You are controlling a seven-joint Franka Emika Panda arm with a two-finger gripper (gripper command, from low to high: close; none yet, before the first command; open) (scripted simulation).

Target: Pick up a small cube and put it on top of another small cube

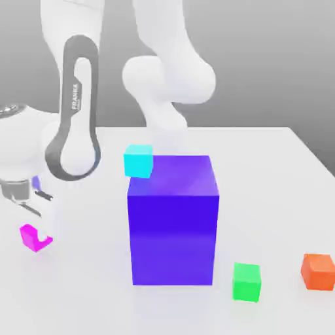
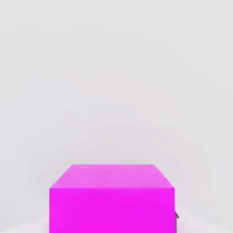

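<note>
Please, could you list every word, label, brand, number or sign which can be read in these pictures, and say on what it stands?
"FRANKA", on the robot arm, running along its pale inset panel.
Below it, a smaller line of text: too small to read.
I can read no text on the cubes or the large blue block.

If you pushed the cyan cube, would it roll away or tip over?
The cyan cube probably wouldn't roll, since its sides look flat; a gentle push would more likely make it slide. It could well tip off, because it sits right at the edge of the big blue block. It looks stiff too, with straight edges, so it likely wouldn't squash.
</note>
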